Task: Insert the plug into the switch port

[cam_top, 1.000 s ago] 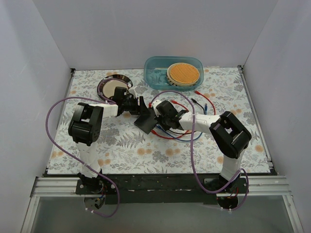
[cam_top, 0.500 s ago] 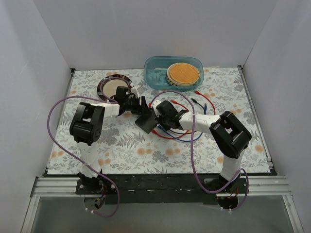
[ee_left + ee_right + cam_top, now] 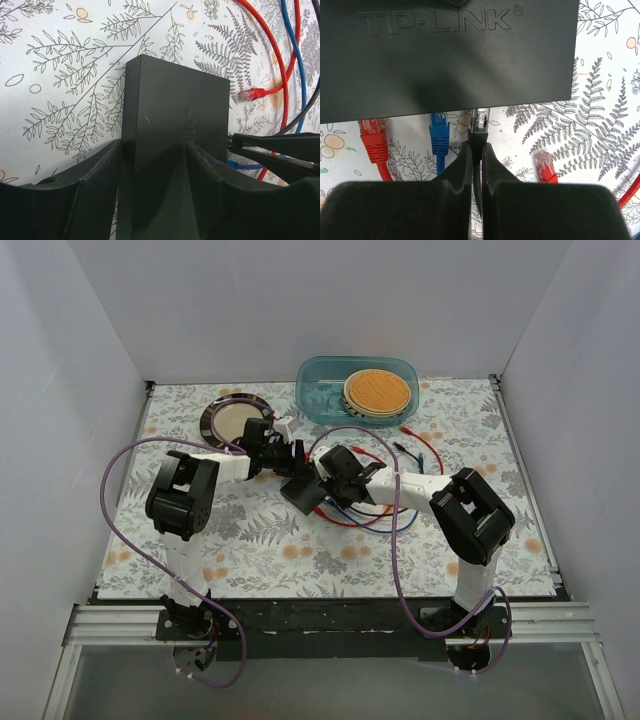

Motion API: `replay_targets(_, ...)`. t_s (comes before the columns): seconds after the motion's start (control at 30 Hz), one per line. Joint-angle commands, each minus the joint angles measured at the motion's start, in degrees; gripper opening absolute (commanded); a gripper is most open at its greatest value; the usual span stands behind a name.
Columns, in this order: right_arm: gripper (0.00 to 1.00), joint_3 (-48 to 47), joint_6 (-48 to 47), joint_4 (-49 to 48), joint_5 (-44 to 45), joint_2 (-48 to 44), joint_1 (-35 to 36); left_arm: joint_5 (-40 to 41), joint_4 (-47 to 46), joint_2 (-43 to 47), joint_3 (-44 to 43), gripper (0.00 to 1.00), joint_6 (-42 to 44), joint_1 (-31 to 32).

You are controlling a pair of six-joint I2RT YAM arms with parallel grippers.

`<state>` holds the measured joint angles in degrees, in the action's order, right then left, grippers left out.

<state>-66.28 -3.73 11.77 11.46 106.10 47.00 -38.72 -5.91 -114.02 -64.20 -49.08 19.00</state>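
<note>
Because the port sits in a thin edge of the switch (image 3: 299,491), that dark box is held tilted up over the flowered tabletop (image 3: 250,540) rather than lying flat, so that edge faces the other arm. I cannot tell whether a corner rests on the tabletop. The left claw (image 3: 155,150) is clamped across the box's thickness, one finger on each broad face, and I judge this braces it against the push of insertion. The right claw (image 3: 476,146) is pinched tight on the rear of the black plug (image 3: 480,122), so the clear tip sticks out ahead, free to enter.

From the right wrist, that tip is right at the box's lower edge, just beside a blue plug (image 3: 439,132) and, further left, a red plug (image 3: 373,136). The sockets are hidden behind that edge, so I cannot tell whether the tip has entered one, nor whether the blue and red plugs are seated.

A blue-green tub (image 3: 300,380) and a round plate (image 3: 207,420) stand at the far side, apart from the work and no hindrance. Nearer, a red cable (image 3: 280,75) and a blue cable (image 3: 295,50) loop on the tabletop beside the box and under the right arm. I judge these the likeliest snag. A loose red plug (image 3: 544,165) lies right of the black one, clear of the box.
</note>
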Motion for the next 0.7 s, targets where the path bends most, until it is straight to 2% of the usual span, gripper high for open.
replay_targets(0.0,0.01,-7.46,-0.84,-19.33,-4.87,1.03,1.16,-14.28,4.77,0.99,2.5,0.51,-2.95,7.71)
replay_targets(0.67,0.01,-8.69,-1.2,-23.11,-6.01,1.56,1.16,-15.86,4.86,5.12,5.23,0.49,-1.72,10.26)
